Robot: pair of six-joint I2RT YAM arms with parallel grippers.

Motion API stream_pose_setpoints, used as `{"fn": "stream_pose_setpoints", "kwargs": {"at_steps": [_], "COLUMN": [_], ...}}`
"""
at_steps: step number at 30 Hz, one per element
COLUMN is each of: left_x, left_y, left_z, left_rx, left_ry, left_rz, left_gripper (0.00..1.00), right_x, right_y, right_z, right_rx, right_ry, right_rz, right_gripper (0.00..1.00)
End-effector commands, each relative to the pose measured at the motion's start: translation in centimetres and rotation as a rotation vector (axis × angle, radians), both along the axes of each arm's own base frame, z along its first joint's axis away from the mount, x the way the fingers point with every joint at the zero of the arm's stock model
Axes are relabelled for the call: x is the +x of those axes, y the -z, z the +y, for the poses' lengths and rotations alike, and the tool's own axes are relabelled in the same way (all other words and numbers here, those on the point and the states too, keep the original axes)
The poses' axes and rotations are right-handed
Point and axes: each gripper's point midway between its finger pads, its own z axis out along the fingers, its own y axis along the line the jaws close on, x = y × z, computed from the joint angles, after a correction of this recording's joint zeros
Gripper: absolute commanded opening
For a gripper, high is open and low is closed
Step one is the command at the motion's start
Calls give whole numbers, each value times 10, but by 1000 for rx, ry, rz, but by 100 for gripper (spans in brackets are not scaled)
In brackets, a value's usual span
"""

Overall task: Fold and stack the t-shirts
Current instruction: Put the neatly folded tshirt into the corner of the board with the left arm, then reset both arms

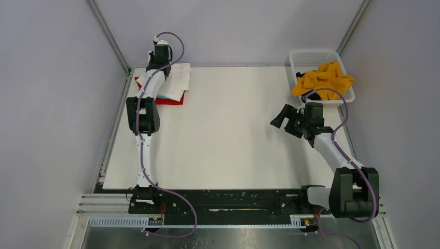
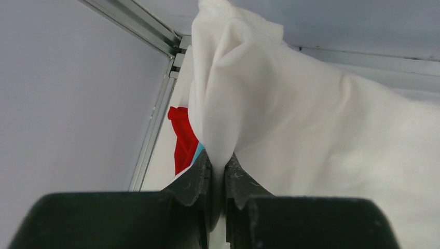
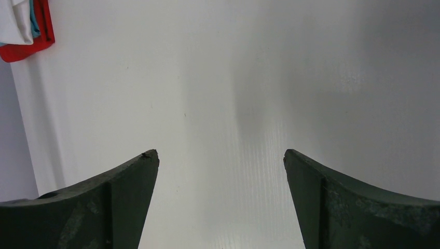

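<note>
Stacking, I judge: the left gripper pinches the soft white cloth t-shirt over the far-left red cloth t-shirt; next it should release, and the wide-open right gripper should fetch the crumpled mustard-yellow cloth t-shirt.

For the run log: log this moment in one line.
left gripper: shut on white shirt | right gripper: open, empty | yellow shirt: in basket

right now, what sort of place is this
Probably a lab robot cell: grey panel walls on aluminium framing, two arms bolted to a rail at a white table, the left gripper pinching a white t-shirt.
</note>
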Motion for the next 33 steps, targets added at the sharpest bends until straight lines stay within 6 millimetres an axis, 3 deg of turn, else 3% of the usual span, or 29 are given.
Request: {"fn": "stream_pose_setpoints", "kwargs": {"at_steps": [1, 5, 9, 10, 11, 12, 13, 14, 21, 27, 28, 33], "left_x": [14, 8, 5, 3, 1, 0, -1, -3, -22, -51, -57, -113], "left_y": [-28, -22, -15, -15, -15, -16, -16, -19, -57, -92, -98, -109], "left_z": [15, 29, 30, 38, 46, 48, 47, 47, 27, -16, -34, -82], "left_rx": [11, 10, -11, -12, -8, -5, -10, -17, -183, -401, -433, -599], "left_ry": [-52, -84, -97, -114, -132, -140, -144, -151, -137, -37, -10, -3], "left_rz": [-141, -131, -124, -125, -124, -125, -124, -127, -200, -245, -240, -218], "left_gripper": [2, 0, 0, 6, 17, 48, 88, 98, 99, 99, 99, 99], "right_x": [8, 10, 10, 10, 11, 10, 10, 10, 5, -8, -10, -28], "right_y": [-3, 0, 2, 2, 2, 3, 4, 3, -12, -28, -30, -29], "right_z": [-4, -4, -4, -3, -2, -2, -1, 0, -1, 2, 2, 2], "right_rx": [-32, -33, -31, -29, -25, -21, -17, -13, -10, 23, 29, 52], "right_ry": [-1, 0, -2, -5, -7, -8, -10, -12, -4, 18, 24, 47], "right_rz": [-9, 3, 10, 10, 9, 14, 16, 17, -25, -83, -94, -118], "right_gripper": [100, 100, 99, 100, 100, 99, 99, 100, 100, 100, 100, 100]}}
